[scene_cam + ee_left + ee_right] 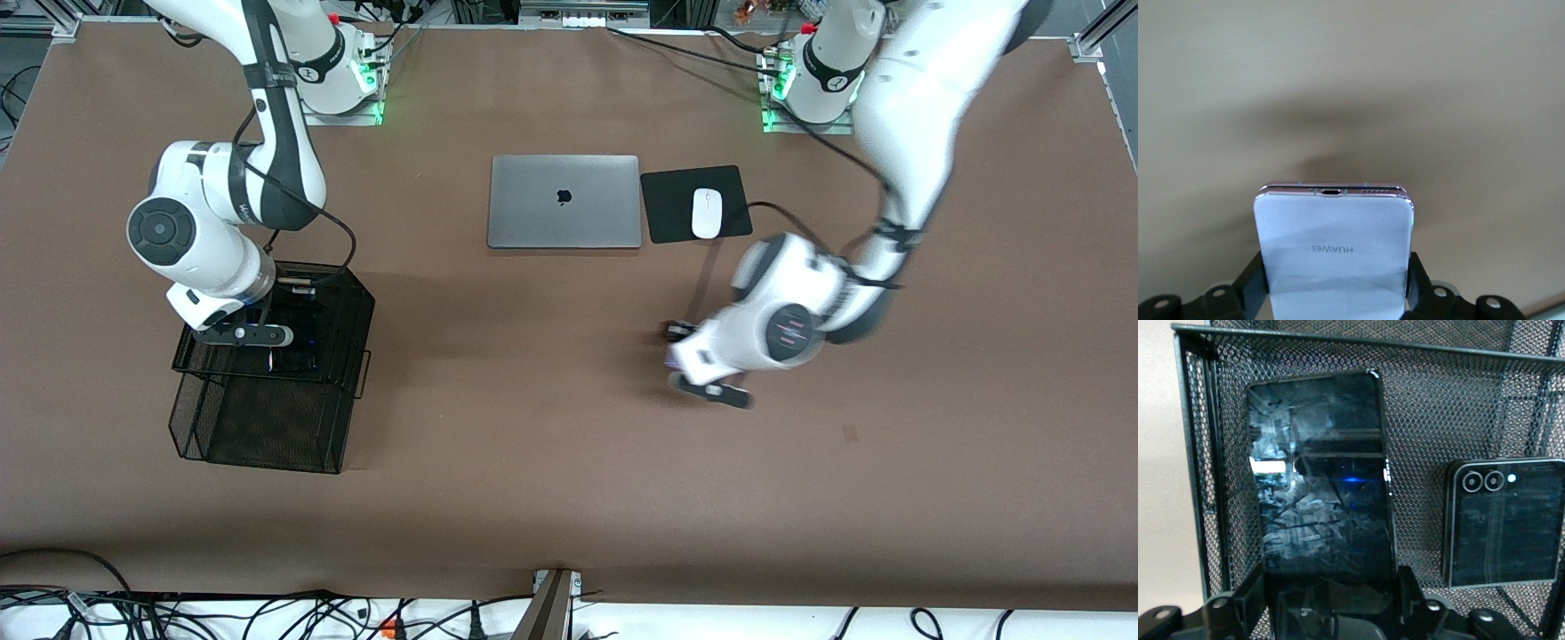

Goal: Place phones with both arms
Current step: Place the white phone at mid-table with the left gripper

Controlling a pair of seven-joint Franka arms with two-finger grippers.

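Now, over the mesh tray [351, 307] at frame left: right hand [1331, 613] around long black phone [1325, 487], grip unclear. Mid-right: left hand [1338, 300] clamped on lavender phone [1335, 257]; keep level, carry trayward.

Both arms [916, 98] are glossy white with dark grey joint bands, round dark joint caps, thin black cables alongside, and green-lit bases [342, 67].

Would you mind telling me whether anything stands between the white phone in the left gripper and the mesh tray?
Nothing visible on the bare table between the white phone and mesh tray. The right gripper is over the tray, at the long black phone.
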